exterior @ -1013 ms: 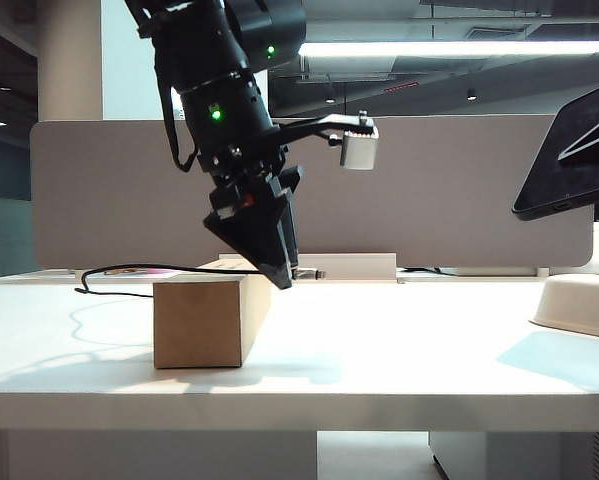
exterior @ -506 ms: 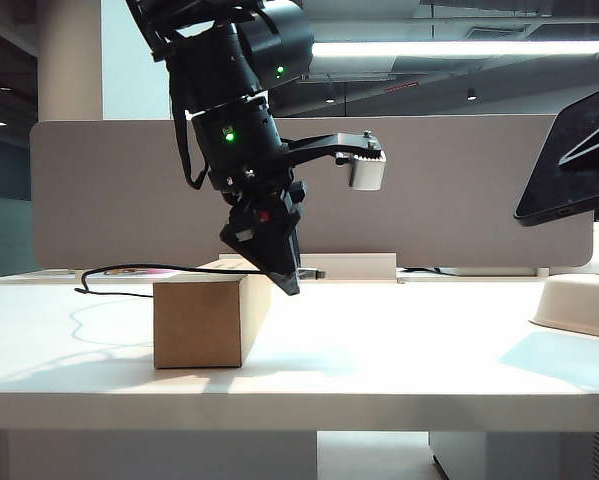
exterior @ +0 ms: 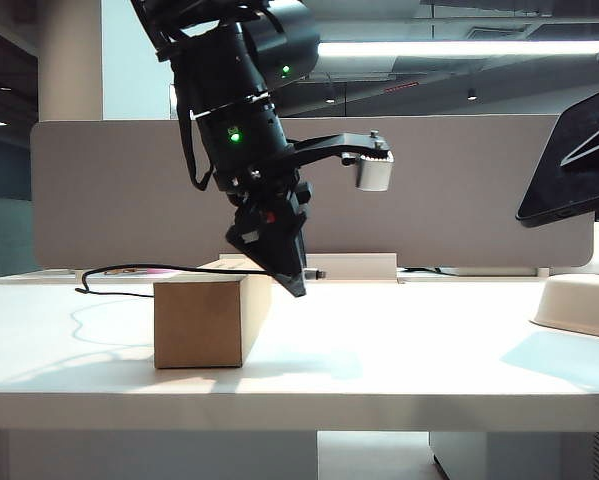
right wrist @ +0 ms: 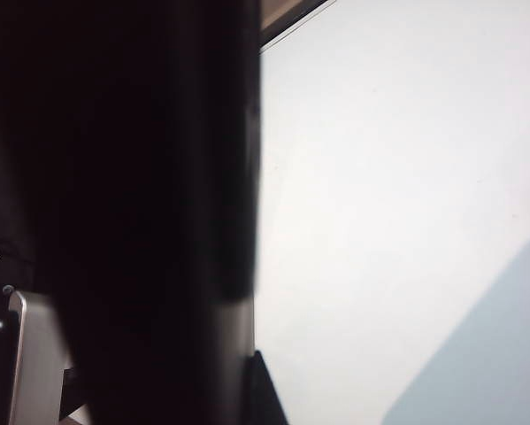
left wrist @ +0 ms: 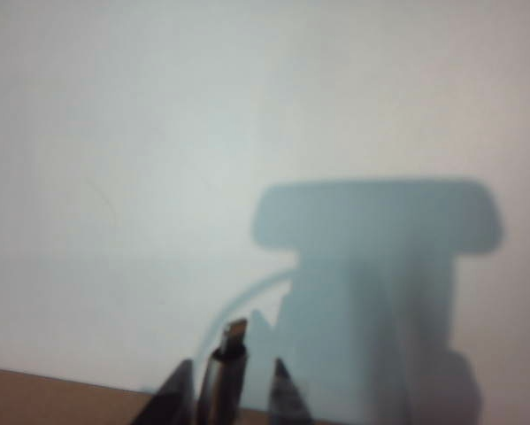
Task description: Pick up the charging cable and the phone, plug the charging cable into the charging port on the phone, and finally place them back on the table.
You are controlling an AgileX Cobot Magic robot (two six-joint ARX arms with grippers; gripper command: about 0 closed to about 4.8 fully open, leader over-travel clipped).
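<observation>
The left gripper hangs over the white surface, pointing down, right beside the top corner of a brown box. In the left wrist view, the two fingers are closing around the end of the charging cable, and its little silver plug sticks out between them. From outside, the plug pokes out past the gripper tip toward the right. The thin black cable runs back over the top of the box and loops down onto the surface at the far left.

The box sits just under the cable and close to the left gripper, so it is the nearest thing in the way.

The phone is up in the air at the far right edge of the outside view, tilted, well apart from the plug. In the right wrist view, the phone fills the dark half of the picture. The right gripper barely shows there, and its jaws are closed tight on the phone.

A grey wall panel stands behind the surface. A white rounded thing rests on the surface below the phone.
</observation>
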